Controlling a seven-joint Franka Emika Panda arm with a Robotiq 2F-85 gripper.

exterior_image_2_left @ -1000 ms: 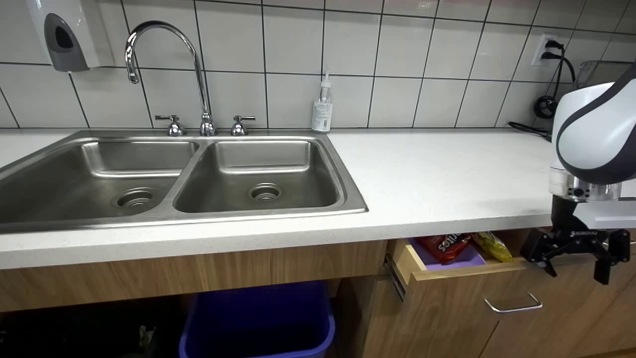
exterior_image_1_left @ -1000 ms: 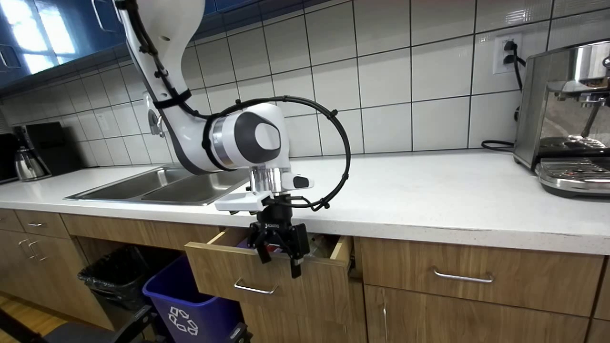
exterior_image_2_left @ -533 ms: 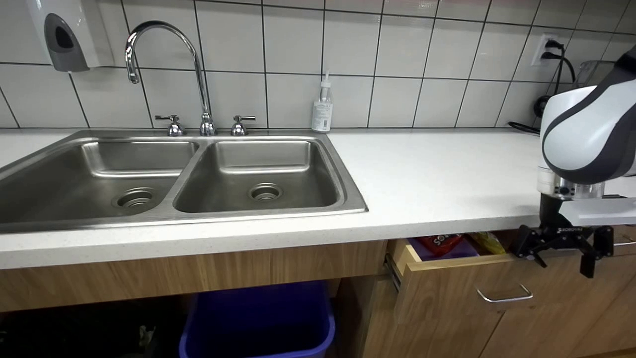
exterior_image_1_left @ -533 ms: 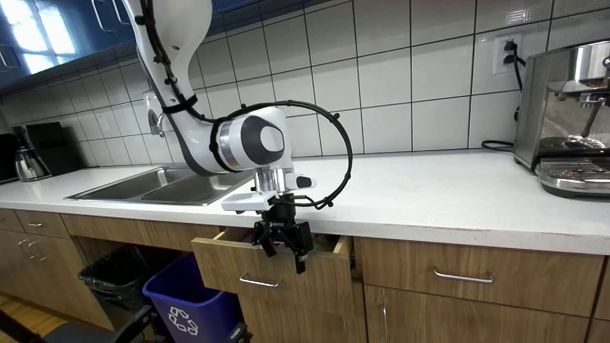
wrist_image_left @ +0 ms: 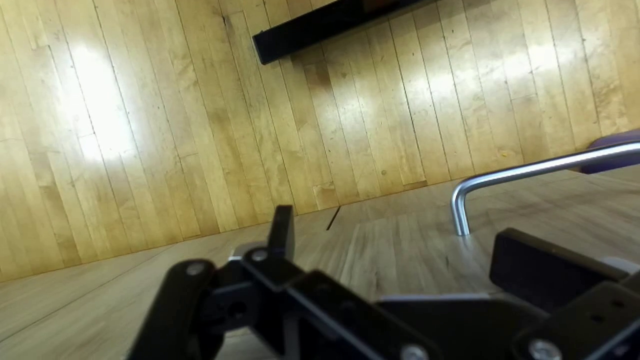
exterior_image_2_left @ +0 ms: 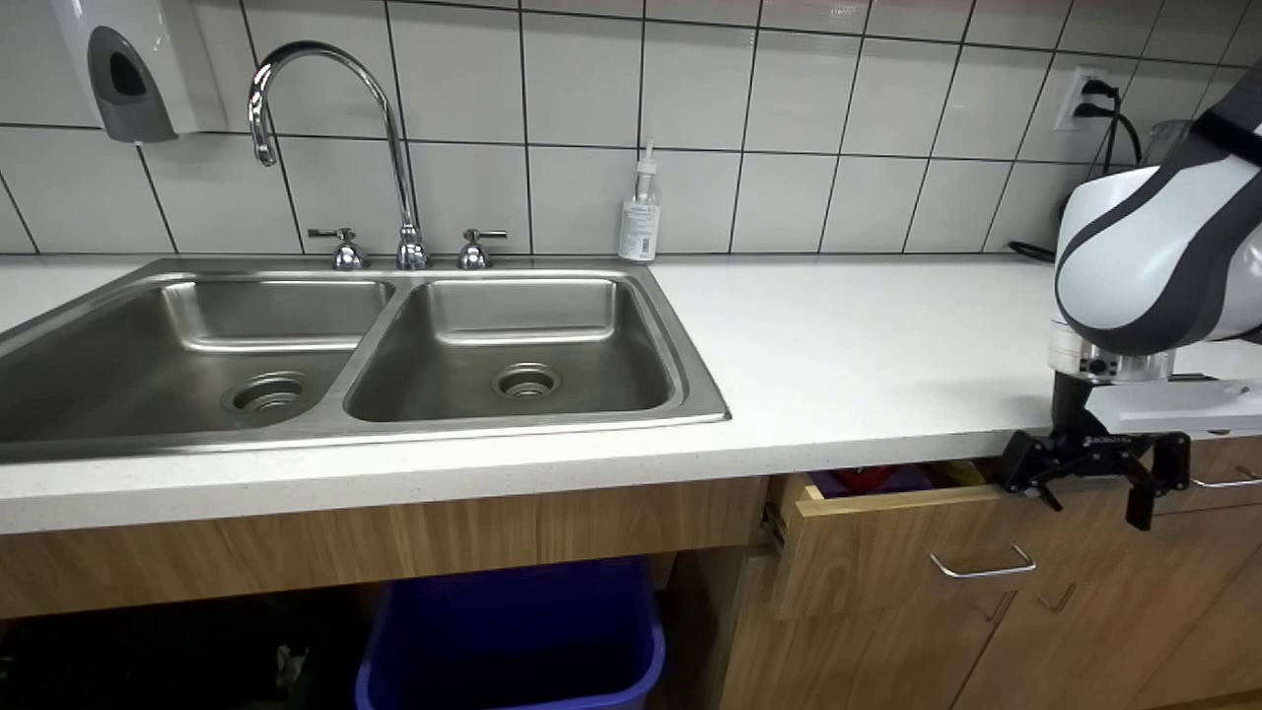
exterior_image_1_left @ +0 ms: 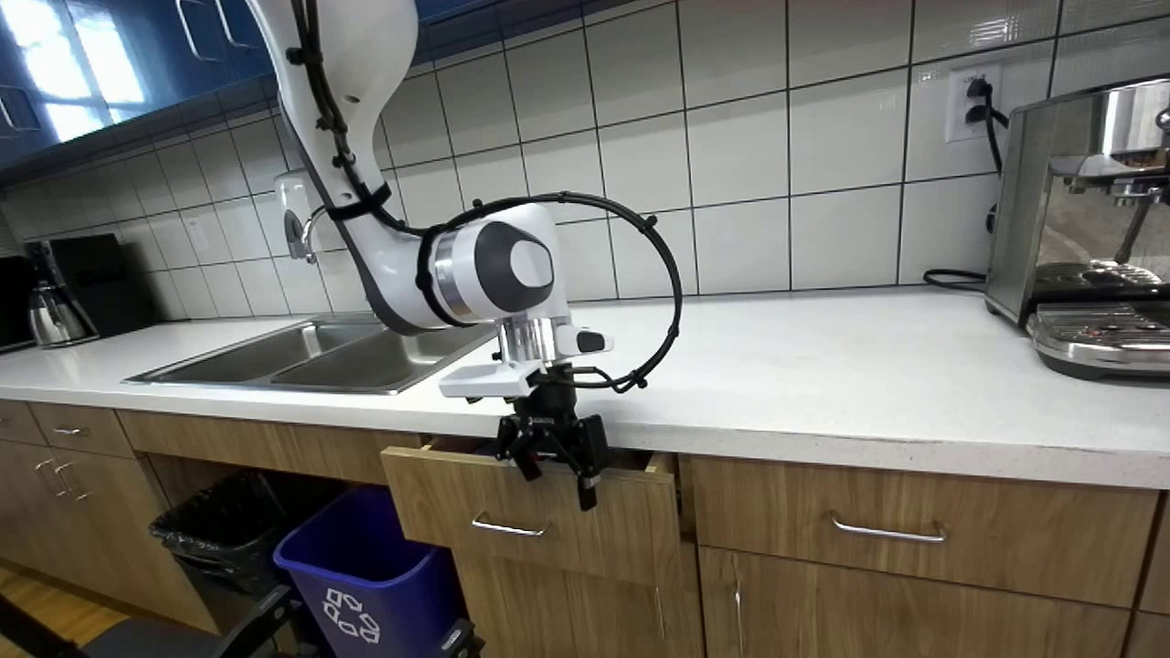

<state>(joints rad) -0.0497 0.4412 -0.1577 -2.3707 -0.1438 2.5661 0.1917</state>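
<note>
A wooden drawer [exterior_image_1_left: 439,493] stands partly open under the counter, with a silver bar handle [exterior_image_1_left: 509,527]; the handle also shows in the wrist view [wrist_image_left: 540,165]. Inside the drawer in an exterior view lie a red bag [exterior_image_2_left: 868,480], a purple item [exterior_image_2_left: 909,479] and a yellow bag [exterior_image_2_left: 961,473], mostly hidden by the front panel. My black gripper [exterior_image_1_left: 559,484] points down at the drawer front's upper edge, right of the handle in both exterior views [exterior_image_2_left: 1096,508]. Its fingers are spread in the wrist view [wrist_image_left: 400,250], with nothing between them. It appears against the panel; exact contact is hidden.
The white counter [exterior_image_1_left: 804,366] overhangs the drawer, close to my gripper. A steel sink [exterior_image_2_left: 523,424] is set into it. A blue recycling bin [exterior_image_1_left: 366,585] and a black-lined bin [exterior_image_1_left: 238,521] stand below. An espresso machine [exterior_image_1_left: 1097,228] stands on the counter. A closed drawer [exterior_image_1_left: 914,512] adjoins.
My gripper has moved inward toward the counter and slightly up in the pictures. The drawer has slid inward with it, so less of its inside shows. The fingers stay spread.
</note>
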